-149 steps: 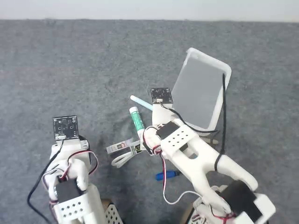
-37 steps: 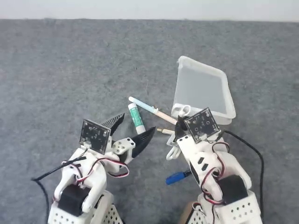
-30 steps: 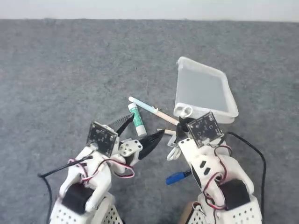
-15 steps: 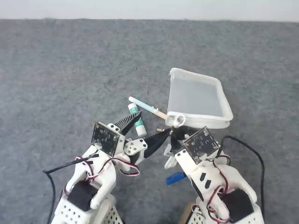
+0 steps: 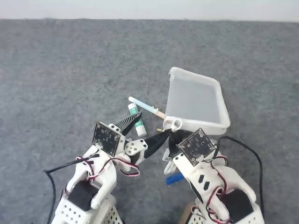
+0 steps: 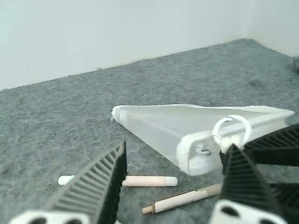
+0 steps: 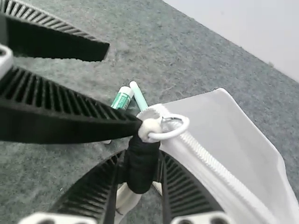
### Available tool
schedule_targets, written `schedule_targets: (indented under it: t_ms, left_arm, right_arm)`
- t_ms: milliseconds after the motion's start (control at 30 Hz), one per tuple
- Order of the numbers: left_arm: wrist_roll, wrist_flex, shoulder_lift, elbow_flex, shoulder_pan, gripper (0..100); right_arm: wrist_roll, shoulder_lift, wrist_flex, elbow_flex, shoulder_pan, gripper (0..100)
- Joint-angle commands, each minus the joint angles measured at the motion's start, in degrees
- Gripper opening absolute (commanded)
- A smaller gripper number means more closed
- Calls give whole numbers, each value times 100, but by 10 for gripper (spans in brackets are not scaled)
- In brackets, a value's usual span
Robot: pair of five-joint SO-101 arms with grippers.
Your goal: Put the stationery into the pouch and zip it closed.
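The clear white pouch point(image 5: 196, 100) lies on the grey carpet, its near corner lifted. My right gripper point(image 7: 141, 161) is shut on the black zipper pull point(image 7: 140, 168), just below the white ring point(image 7: 174, 125). My left gripper point(image 5: 154, 124) stands open beside that corner, and its lower finger tip point(image 7: 133, 125) touches the bead at the ring point(image 6: 231, 127). A white pen point(image 5: 145, 106) and a green glue stick point(image 5: 137, 119) lie left of the pouch. The left wrist view also has a beige pen point(image 6: 187, 199) under the pouch corner point(image 6: 196, 154).
A blue item point(image 5: 174, 178) lies on the carpet near the right arm's base. A pale wall edge point(image 5: 149, 9) runs along the far side. Bare carpet point(image 5: 70, 70) stretches left of and beyond the stationery.
The right gripper has drawn the pouch's zipper corner nearer and leftward, turning the pouch. The left gripper, open, has advanced until its lower finger meets the ring.
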State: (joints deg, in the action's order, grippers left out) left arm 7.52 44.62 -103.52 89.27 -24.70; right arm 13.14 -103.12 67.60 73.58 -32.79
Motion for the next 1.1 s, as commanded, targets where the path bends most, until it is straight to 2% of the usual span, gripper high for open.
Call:
schedule_targets:
  t_ms: [0,233,800,1067]
  left_arm:
    - [18,-457,-62,163,-26,311]
    - [44,-589,-62,312,492,311]
    - [35,-352,-62,532,123,311]
    - [18,-738,-62,725,132,279]
  right_arm:
    - [70,-101,13,-220,-101,6]
    - [53,-101,40,-308,-75,6]
    - [26,-101,48,-325,-136,6]
    - [35,-101,171,-422,-505,6]
